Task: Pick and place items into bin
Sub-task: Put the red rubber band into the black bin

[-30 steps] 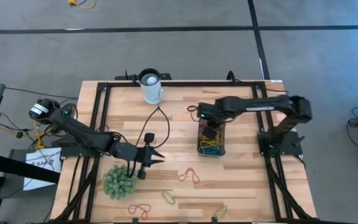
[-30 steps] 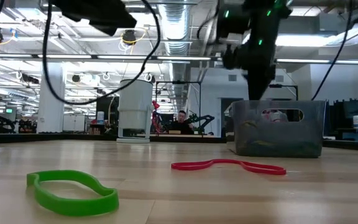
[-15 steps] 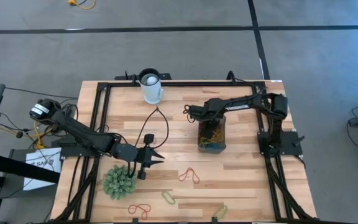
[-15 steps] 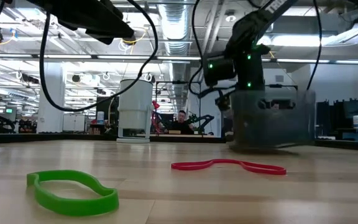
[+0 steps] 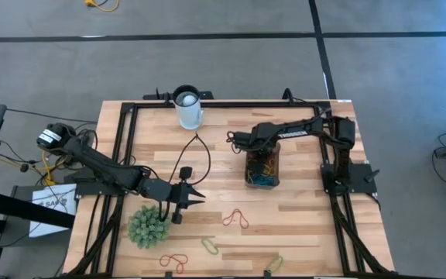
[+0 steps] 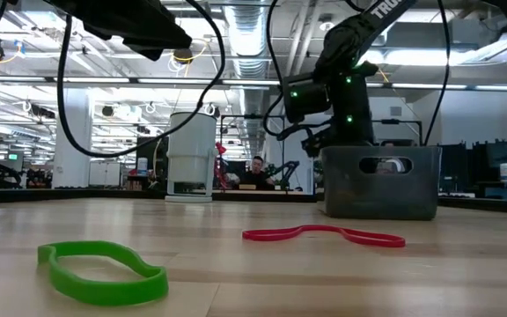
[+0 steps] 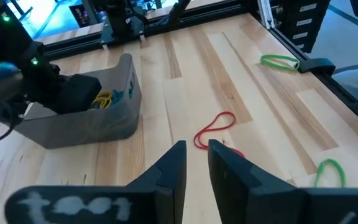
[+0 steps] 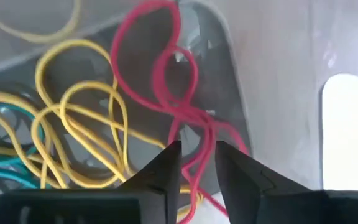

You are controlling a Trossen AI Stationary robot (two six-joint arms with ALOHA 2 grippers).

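Bin opening: the bin (image 5: 263,170) is blocked from above at its far end by the right gripper (image 5: 260,152).
Bin surroundings: bare table (image 5: 300,225) is seen near and right of it.
Centre lane: a cable (image 5: 184,159) is draped across it.
Front left: obstructed by the spiky ball (image 5: 147,226) and left gripper (image 5: 194,195).
Back edge: occupied by the white cup (image 5: 188,108).

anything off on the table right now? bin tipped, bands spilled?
Nothing stands out. The bin sits flat and upright on the table, with bands inside; the right gripper is by its far end. The red band and green band simply lie on the wood, unpicked.
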